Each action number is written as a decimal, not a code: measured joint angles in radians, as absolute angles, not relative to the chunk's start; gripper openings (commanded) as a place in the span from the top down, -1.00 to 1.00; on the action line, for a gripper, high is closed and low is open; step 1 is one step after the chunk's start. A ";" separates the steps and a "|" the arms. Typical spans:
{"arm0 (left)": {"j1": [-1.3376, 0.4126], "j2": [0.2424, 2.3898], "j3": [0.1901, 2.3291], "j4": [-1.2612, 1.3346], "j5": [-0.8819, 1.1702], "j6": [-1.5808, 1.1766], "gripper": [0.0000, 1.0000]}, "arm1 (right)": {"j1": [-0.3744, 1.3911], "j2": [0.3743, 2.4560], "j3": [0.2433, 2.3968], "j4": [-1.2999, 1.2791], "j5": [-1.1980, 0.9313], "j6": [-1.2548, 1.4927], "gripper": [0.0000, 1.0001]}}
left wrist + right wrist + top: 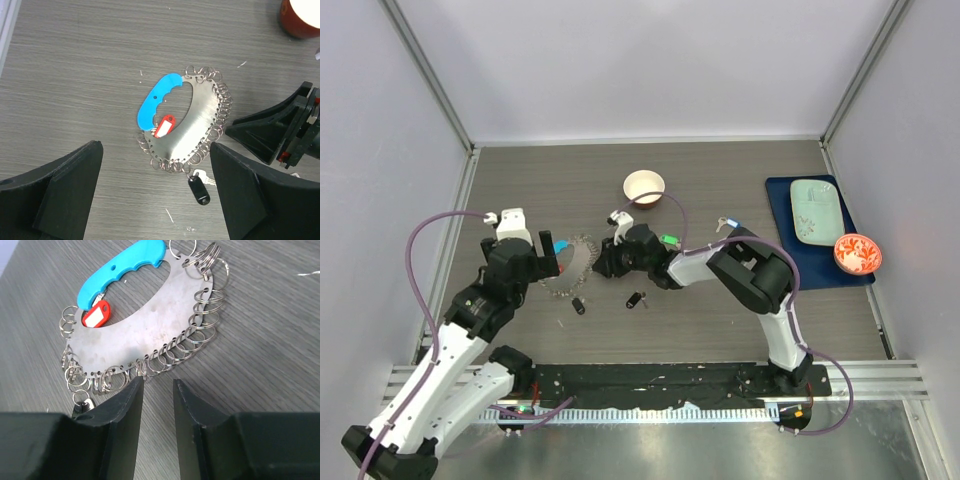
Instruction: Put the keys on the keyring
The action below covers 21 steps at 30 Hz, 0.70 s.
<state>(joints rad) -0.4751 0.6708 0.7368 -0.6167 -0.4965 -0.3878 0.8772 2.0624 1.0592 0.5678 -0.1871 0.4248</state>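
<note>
Two grippers flank the keyring (197,112), which lies flat on the bench (720,180). The left gripper (155,150) hovers above it, slanting down, jaws wide and empty. The right arm reaches low leftwards. The right gripper (156,385) is at the ring-lined edge, jaws narrowly apart, gripping nothing. A red-tagged key (164,126) sits in the opening.

White bowl (644,186); blue mat (800,264) with green tray (815,212), red bowl (857,254)
</note>
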 measured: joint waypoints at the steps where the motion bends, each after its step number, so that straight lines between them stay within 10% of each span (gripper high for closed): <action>1: -0.471 0.674 0.737 -0.617 -0.488 -0.387 -0.85 | 0.873 2.072 1.059 0.583 -0.202 0.439 0.31; 21: -0.429 0.699 0.736 -0.603 -0.414 -0.386 -0.85 | 0.859 2.156 1.096 0.680 -0.324 0.553 0.51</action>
